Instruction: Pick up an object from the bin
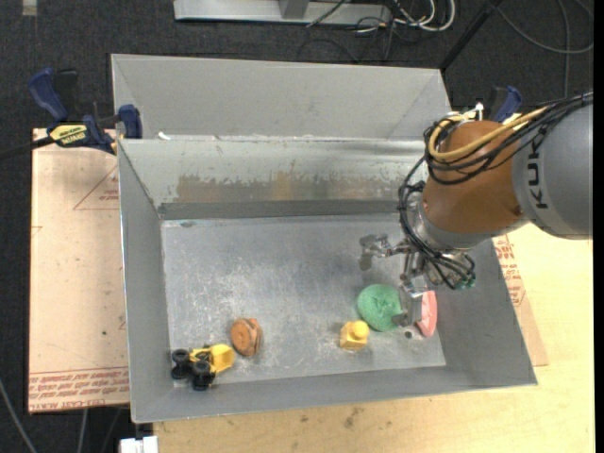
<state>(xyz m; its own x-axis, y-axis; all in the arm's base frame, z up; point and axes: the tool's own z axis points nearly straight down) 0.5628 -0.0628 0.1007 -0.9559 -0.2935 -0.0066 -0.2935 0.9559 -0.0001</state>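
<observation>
**Gripper down between a green lump and a pink piece**

Well to the left of the gripper [411, 310], near the front wall of the bin [283, 272], lie a yellow-and-black toy vehicle [201, 361] and a brown rounded piece [245, 336]. Closer in, below and left of the gripper, sits a small yellow object [354, 335]. Just beside that is the green lump [377, 307]: round, flattish and matte, lying on the bin floor at the gripper's immediate left. The gripper's tip is low in the bin's right front area. I cannot tell whether it is open or closed, and nothing can be seen held in it. At its immediate right lies a small pink piece [427, 314], narrow and upright in the view. Whether the tip touches either neighbour cannot be told.
</observation>
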